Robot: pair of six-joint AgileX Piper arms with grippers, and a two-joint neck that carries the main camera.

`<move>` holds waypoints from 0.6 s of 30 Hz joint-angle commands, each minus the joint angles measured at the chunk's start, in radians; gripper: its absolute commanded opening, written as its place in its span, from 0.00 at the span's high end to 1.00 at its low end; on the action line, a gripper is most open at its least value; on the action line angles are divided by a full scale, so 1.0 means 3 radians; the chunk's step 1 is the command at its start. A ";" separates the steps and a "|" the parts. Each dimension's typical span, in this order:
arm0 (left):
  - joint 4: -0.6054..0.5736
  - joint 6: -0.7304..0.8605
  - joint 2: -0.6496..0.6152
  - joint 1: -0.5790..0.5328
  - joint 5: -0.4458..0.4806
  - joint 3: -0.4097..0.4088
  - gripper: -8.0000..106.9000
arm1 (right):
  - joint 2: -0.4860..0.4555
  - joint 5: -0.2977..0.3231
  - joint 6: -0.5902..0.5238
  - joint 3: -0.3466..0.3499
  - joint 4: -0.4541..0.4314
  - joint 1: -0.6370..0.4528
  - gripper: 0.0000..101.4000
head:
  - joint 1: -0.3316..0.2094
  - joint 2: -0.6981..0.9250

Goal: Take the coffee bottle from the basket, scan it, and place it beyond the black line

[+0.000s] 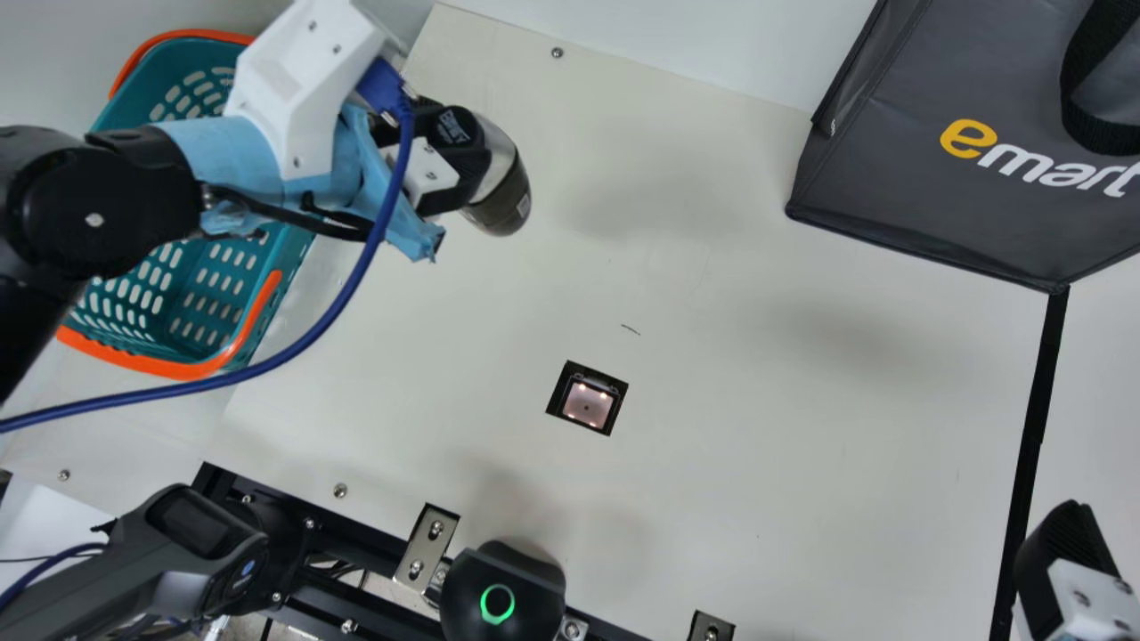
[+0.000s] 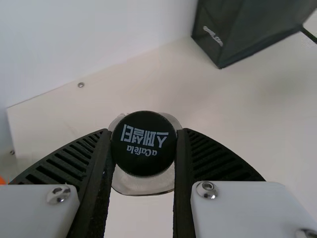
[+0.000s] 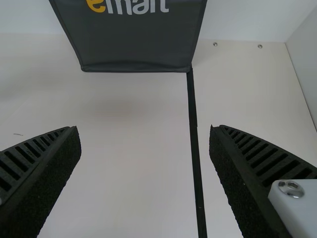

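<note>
My left gripper point(image 1: 445, 156) is shut on the coffee bottle point(image 1: 500, 187), which hangs tilted over the table just right of the basket point(image 1: 200, 303) in the main view. In the left wrist view, the black cap of the coffee bottle point(image 2: 144, 144) sits between the ribbed fingers of my left gripper point(image 2: 144, 144). My right gripper point(image 1: 1060, 561) is at the lower right of the main view by the black line point(image 1: 1033, 427). The right wrist view has my right gripper point(image 3: 145, 148) open, the black line point(image 3: 194, 129) running between its fingers. The scanner window point(image 1: 588, 402) is lit in the table.
A dark grey bag point(image 1: 962, 178) stands at the back right, where the black line meets its corner. A handheld scanner point(image 1: 169, 561) and a black device with a green ring point(image 1: 503, 592) are at the front edge. A blue cable point(image 1: 329, 312) hangs from my left arm.
</note>
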 commanded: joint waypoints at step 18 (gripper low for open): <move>-0.0495 0.0805 0.0214 -0.0127 0.0291 -0.0050 0.84 | 0.0000 0.0000 0.0000 0.0000 0.0000 0.0000 0.10 | -0.0086 0.0008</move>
